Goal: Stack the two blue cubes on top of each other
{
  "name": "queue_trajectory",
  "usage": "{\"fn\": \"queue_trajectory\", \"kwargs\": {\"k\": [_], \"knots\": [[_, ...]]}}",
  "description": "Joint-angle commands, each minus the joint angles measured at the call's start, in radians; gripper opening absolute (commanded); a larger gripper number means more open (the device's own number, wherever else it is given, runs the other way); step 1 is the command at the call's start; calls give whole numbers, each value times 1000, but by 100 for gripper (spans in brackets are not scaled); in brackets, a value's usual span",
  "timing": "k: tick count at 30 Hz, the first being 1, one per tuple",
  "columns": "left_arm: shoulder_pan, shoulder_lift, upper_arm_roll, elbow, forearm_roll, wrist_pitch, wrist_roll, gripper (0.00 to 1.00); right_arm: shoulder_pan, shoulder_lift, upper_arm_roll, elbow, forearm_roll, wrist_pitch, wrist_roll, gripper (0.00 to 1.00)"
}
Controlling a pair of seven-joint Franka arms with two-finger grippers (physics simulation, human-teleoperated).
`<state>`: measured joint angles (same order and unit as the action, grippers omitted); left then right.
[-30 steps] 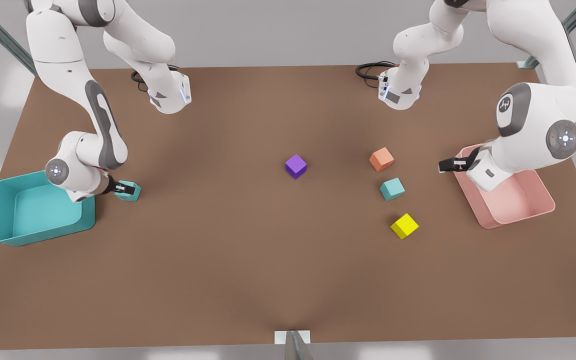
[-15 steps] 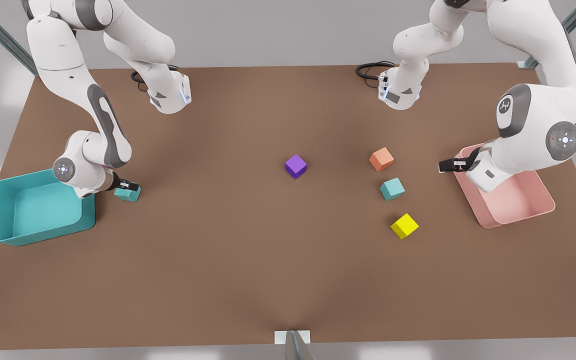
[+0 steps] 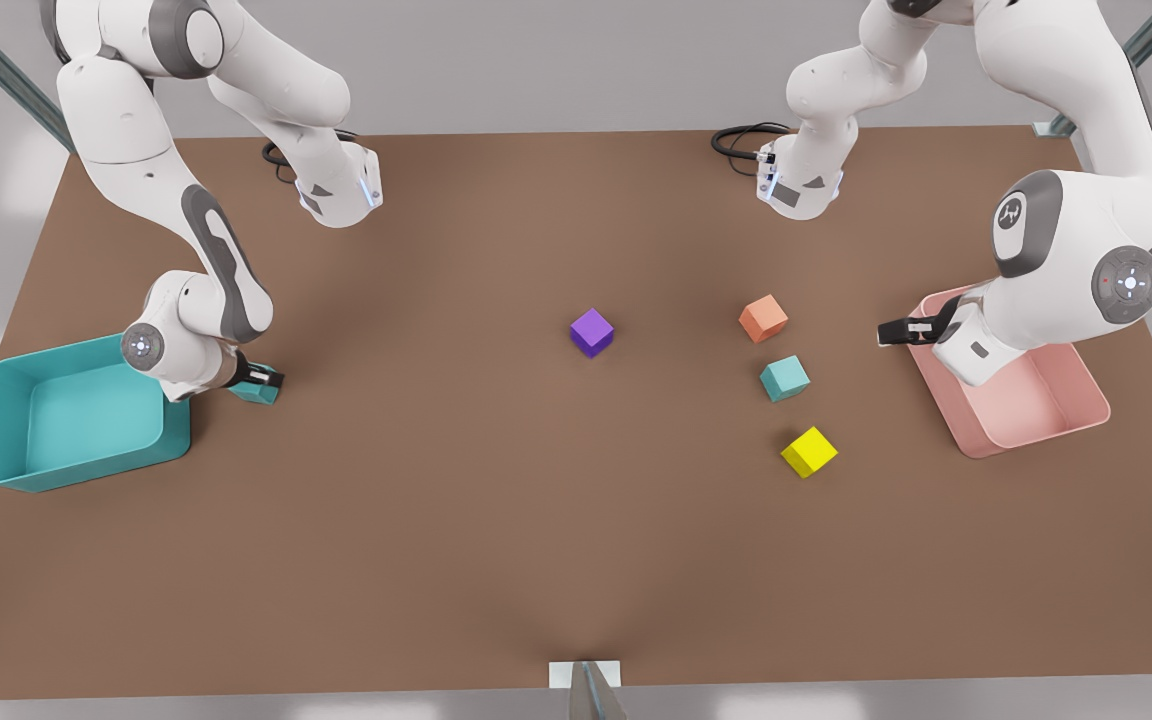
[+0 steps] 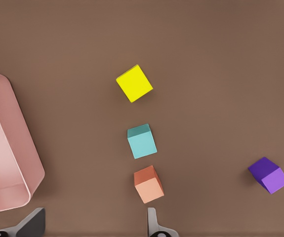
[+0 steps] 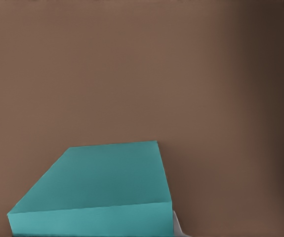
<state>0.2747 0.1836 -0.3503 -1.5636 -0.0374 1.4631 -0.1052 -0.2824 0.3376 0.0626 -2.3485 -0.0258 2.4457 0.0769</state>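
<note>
Currently the right gripper (image 3: 258, 379) sits at the front view's left, just beside the teal bin (image 3: 6, 400), with its fingers closed on the first blue cube (image 3: 261, 393); in the right wrist view that cube (image 5: 102, 190) looms large directly at the fingers. From this tool the second blue cube (image 3: 784, 378) lies well apart, across the table (image 3: 496, 540) toward the front view's right, past the purple cube (image 3: 591, 331) and between the orange cube (image 3: 763, 318) and the yellow cube (image 3: 808, 451). The coming move therefore appears to require a long sideways carry to that target, ending squarely above it. The left gripper (image 3: 898, 331) waits near the pink bin (image 3: 1036, 425), fingers spread wide and holding nothing. It is the nearer tool to the second blue cube (image 4: 142, 141).
</note>
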Motion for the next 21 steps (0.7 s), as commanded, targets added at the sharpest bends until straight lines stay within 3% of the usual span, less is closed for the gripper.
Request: {"fn": "queue_trajectory", "kwargs": {"k": [1,8,11,14,15,19,21], "knots": [[0,-1,-1,0,1,0,-1,100,0,-2,2,3,-2,4,-5,72],[0,0,-1,0,1,0,-1,100,0,-15,48,38,43,-54,-16,70],[1,16,-1,0,1,3,-4,100,40,-46,144,103,158,-152,60,74],[-2,16,-1,19,34,8,-4,100,253,-22,151,205,168,-151,313,74],[-6,14,-1,19,34,8,-7,100,346,0,154,251,268,-146,353,74],[-22,14,1,19,24,11,-19,100,601,184,154,514,306,-102,664,74],[-261,14,209,13,25,9,-76,100,704,290,149,658,297,-74,805,74]]}}
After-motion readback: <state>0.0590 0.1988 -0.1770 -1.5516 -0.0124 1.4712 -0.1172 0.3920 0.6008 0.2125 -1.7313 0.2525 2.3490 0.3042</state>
